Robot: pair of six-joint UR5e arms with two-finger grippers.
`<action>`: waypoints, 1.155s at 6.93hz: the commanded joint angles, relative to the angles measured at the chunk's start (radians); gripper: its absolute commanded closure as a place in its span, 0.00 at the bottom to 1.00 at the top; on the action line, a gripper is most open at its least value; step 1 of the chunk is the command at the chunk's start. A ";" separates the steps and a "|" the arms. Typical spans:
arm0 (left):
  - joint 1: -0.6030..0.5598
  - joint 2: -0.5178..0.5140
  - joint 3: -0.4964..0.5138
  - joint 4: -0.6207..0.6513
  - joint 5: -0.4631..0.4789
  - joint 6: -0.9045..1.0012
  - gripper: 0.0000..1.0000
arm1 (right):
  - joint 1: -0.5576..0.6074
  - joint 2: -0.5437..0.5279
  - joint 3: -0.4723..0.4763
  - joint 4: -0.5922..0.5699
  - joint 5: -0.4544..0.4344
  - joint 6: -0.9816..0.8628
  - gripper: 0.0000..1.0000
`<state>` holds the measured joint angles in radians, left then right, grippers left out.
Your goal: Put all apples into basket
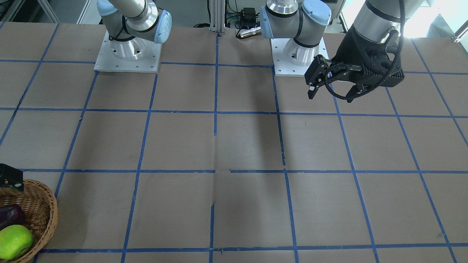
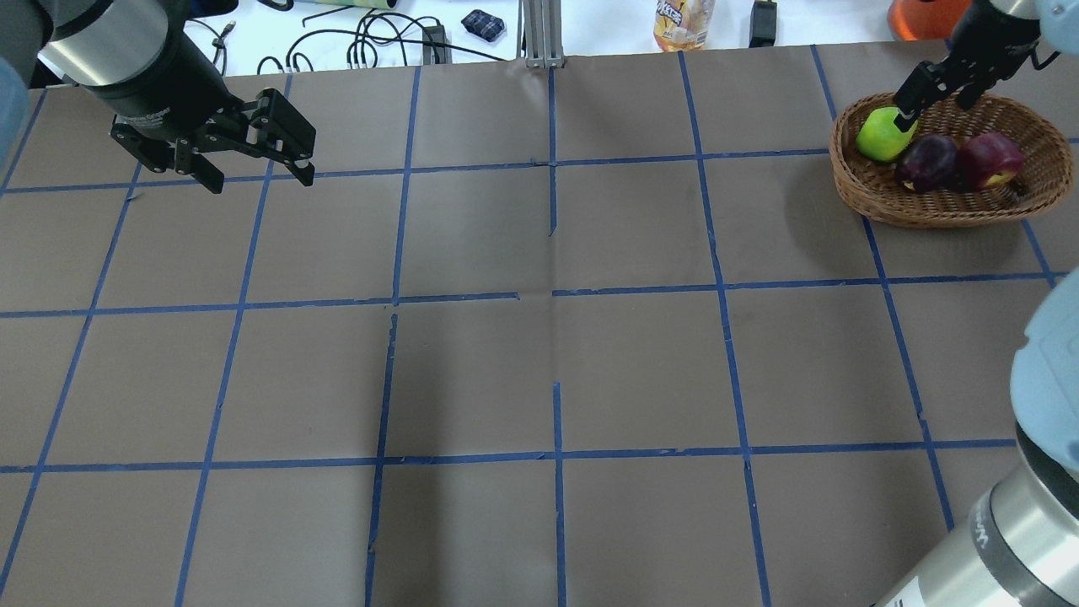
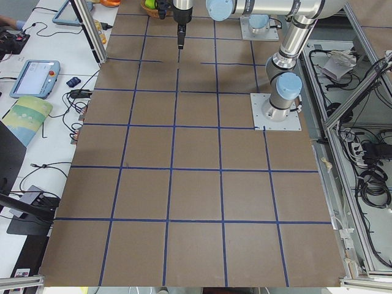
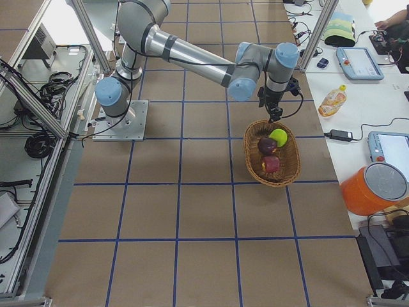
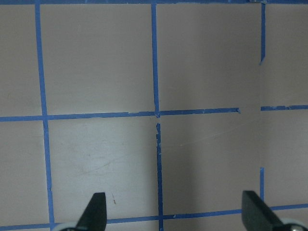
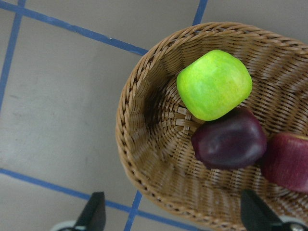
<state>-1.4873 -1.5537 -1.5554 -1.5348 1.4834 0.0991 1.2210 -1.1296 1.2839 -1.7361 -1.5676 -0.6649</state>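
Observation:
The wicker basket [image 2: 952, 215] sits at the table's far right. In it lie the green apple [image 2: 881, 139], the maroon apple [image 2: 926, 163] and the red apple [image 2: 988, 160], touching one another. My right gripper [image 2: 936, 103] hangs open and empty just above the basket's far rim. Its wrist view shows the green apple [image 6: 214, 84], the maroon apple [image 6: 230, 139] and the red apple [image 6: 288, 161] in the basket [image 6: 144, 159], below the spread fingertips [image 6: 96, 211]. My left gripper [image 2: 260, 173] is open and empty above the bare far-left table.
The brown table has a grid of blue tape lines [image 2: 552, 295]. Both arm bases [image 1: 128, 54] stand at the robot's edge. Cables [image 2: 371, 46] and a bottle [image 2: 683, 17] lie beyond the far edge. An orange object [image 2: 915, 17] stands behind the basket.

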 commanded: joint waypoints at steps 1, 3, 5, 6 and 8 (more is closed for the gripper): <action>0.002 -0.008 0.001 0.015 0.000 0.001 0.00 | 0.088 -0.187 -0.001 0.241 0.074 0.197 0.00; 0.005 -0.014 0.000 0.037 0.000 0.001 0.00 | 0.272 -0.236 -0.001 0.268 0.061 0.526 0.00; 0.007 -0.049 0.003 0.094 0.000 -0.002 0.00 | 0.454 -0.236 0.009 0.256 0.028 0.820 0.00; 0.007 -0.058 0.003 0.110 0.000 0.001 0.00 | 0.454 -0.237 0.006 0.262 -0.004 0.818 0.00; 0.007 -0.057 0.003 0.110 -0.003 -0.002 0.00 | 0.450 -0.256 0.023 0.262 -0.003 0.806 0.13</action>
<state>-1.4803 -1.6095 -1.5531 -1.4282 1.4820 0.0988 1.6687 -1.3759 1.2987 -1.4732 -1.5675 0.1423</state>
